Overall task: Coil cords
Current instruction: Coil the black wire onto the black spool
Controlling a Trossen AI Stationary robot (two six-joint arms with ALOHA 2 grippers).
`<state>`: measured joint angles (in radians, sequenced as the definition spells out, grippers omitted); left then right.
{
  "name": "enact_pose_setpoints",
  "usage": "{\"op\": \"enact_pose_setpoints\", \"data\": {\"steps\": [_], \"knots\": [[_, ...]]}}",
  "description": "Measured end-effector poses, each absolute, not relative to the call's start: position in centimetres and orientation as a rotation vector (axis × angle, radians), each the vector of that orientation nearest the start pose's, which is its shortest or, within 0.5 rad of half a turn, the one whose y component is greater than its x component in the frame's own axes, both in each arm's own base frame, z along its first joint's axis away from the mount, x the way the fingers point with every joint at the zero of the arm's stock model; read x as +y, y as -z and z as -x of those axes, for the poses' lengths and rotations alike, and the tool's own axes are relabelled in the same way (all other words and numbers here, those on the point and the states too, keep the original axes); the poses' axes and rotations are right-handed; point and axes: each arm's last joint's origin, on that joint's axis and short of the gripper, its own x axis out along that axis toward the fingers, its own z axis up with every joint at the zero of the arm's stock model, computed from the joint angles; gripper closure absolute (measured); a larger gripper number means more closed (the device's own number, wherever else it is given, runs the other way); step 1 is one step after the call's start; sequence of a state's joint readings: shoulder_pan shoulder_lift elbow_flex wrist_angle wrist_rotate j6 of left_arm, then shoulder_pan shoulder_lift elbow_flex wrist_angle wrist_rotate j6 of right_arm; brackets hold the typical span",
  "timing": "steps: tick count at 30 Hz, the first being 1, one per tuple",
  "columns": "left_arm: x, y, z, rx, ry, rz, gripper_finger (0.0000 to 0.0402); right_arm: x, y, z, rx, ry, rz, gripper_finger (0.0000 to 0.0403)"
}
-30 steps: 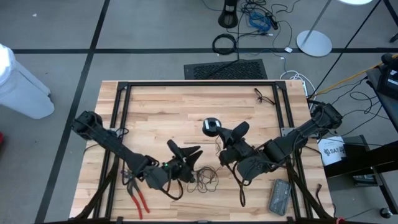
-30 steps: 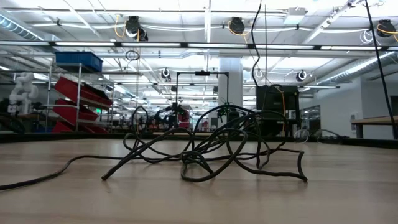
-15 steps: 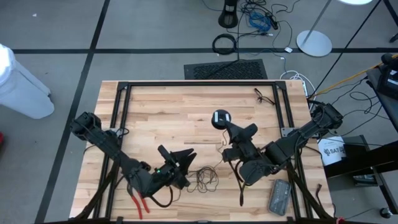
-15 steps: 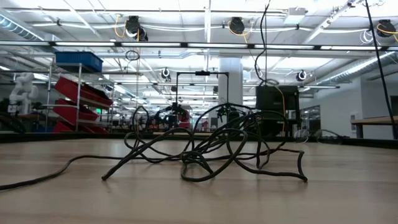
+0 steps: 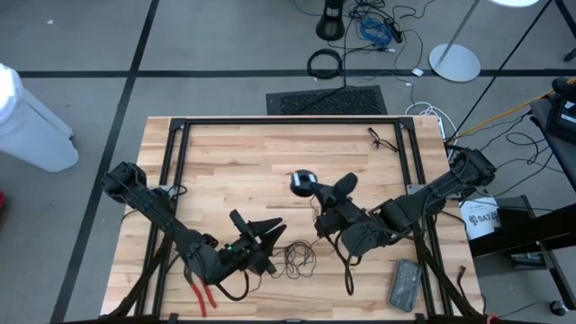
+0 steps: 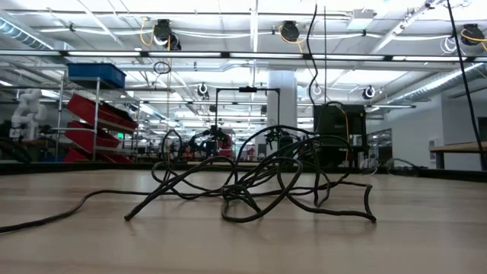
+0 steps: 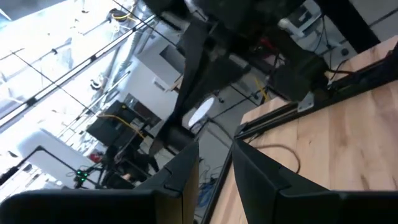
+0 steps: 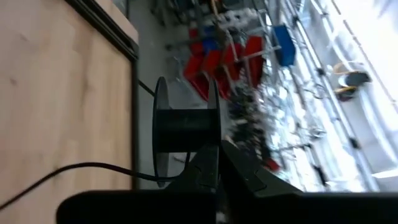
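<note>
Cord [image 5: 295, 259] tangle near table's [image 5: 234, 153] front edge, seemingly between both arms.

We see even, bright overhead light on the table [image 5: 270, 153], soft shadows, ceiling glare beyond it, and blurred wrist views tilted.

Two dark, jointed arms — left arm [image 5: 166, 220] and right arm [image 5: 423, 202] — each ending in two tapered black fingers [image 7: 186, 171], a small green light on the left.
</note>
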<state>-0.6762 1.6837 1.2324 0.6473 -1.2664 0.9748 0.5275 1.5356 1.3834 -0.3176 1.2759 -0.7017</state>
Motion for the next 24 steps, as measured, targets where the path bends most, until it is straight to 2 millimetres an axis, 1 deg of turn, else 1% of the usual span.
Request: {"op": "enact_pose_setpoints", "data": {"steps": [2, 6, 11, 14, 17, 18, 20, 24], "knots": [[-21.0, -33.0, -30.6, 0.177, -0.589, -0.774, 0.0297, 14.0, -35.4, -30.2, 0.544, 0.561, 1.015, 0.0403], [-20.8, -34.3, -29.6, 0.155, -0.592, -0.739, 0.0297, 14.0, -35.3, -30.4, 0.527, 0.480, 0.994, 0.0403], [-22.0, -35.5, -27.6, 0.122, -0.547, -0.714, 0.0297, 14.1, -35.4, -30.7, 0.490, 0.392, 0.961, 0.0403], [-22.6, -35.8, -26.7, 0.124, -0.542, -0.705, 0.0297, 14.3, -35.6, -30.9, 0.451, 0.316, 0.931, 0.0403], [-23.1, -35.8, -26.2, 0.110, -0.526, -0.658, 0.0297, 14.6, -35.7, -31.1, 0.408, 0.220, 0.902, 0.0403], [-23.2, -35.9, -26.0, 0.096, -0.505, -0.646, 0.0297, 14.7, -35.7, -31.1, 0.397, 0.199, 0.895, 0.0403], [-23.6, -35.9, -26.0, 0.035, -0.411, -0.607, 0.0297, 14.8, -35.9, -31.2, 0.376, 0.192, 0.883, 0.0403], [-24.5, -36.0, -26.2, -0.122, -0.128, -0.502, 0.0297, 14.8, -36.0, -31.2, 0.374, 0.200, 0.885, 0.0403]]}}
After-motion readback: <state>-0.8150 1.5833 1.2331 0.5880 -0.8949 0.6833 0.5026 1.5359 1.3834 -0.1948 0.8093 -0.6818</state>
